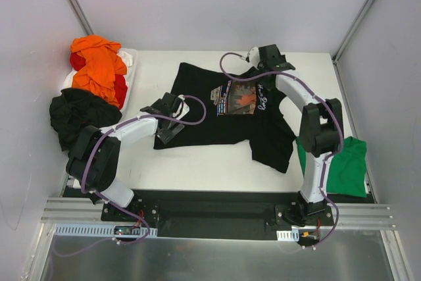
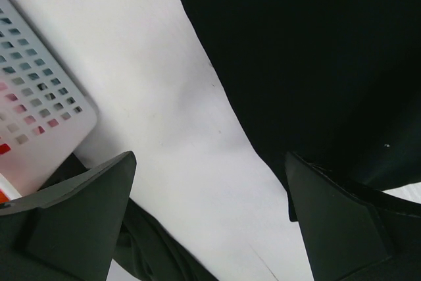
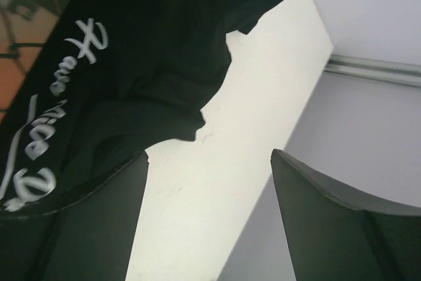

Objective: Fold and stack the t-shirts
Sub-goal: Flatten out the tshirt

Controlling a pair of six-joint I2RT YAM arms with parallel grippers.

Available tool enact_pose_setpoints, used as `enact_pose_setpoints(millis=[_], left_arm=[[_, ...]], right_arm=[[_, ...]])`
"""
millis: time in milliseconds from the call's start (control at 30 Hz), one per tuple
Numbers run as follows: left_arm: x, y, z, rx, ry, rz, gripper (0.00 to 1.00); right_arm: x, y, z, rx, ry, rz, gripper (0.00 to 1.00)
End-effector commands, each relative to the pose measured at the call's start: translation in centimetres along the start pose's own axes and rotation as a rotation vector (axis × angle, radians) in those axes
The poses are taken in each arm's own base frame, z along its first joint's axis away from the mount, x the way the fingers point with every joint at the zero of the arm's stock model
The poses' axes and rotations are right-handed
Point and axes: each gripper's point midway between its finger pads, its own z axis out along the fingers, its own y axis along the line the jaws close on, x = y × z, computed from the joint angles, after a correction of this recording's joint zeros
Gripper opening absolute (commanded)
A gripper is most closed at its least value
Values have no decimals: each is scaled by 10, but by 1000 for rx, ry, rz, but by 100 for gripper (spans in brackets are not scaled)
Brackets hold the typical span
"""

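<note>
Black printed t-shirt (image 1: 217,113) is lying spread mid-table. Left gripper (image 2: 209,182) is hovering open at its left edge, right gripper (image 3: 209,176) open near the far shoulder. Risk: uneven pinches, cloth bunching, fold going crooked.

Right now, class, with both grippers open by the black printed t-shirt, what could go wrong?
The left gripper hovers at the black printed cloth t-shirt's edge and may close on bare table. The shirt's bunched near-right corner could crease. The right arm may drag the bright green cloth t-shirt beside it.

White-shelled arms (image 1: 135,126), black joints (image 1: 99,159), looping purple cables (image 1: 204,111), matte black wedge-shaped fingers (image 2: 79,222).
</note>
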Motion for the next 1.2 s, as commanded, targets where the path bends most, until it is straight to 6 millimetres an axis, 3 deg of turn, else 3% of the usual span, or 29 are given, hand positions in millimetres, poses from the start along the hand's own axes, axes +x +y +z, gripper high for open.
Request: enact_pose_setpoints(millis=[0, 67, 167, 300, 733, 933, 1167], left_arm=[[-13, 2, -2, 16, -27, -18, 98], [-13, 1, -2, 17, -26, -16, 98], [-12, 0, -3, 23, -29, -19, 98], [-9, -3, -1, 29, -21, -19, 98], [-4, -8, 2, 40, -4, -16, 98], [2, -13, 5, 51, 13, -10, 98], [-4, -5, 1, 31, -7, 2, 98]], right_arm=[[12, 11, -31, -205, -17, 210, 80], [9, 25, -39, -356, -38, 271, 80], [17, 43, -33, -486, -12, 355, 80], [28, 52, -10, -488, 38, 336, 80], [24, 72, 32, -576, 79, 353, 80], [33, 87, 40, -620, 102, 345, 80], [48, 97, 38, -653, 126, 324, 80]])
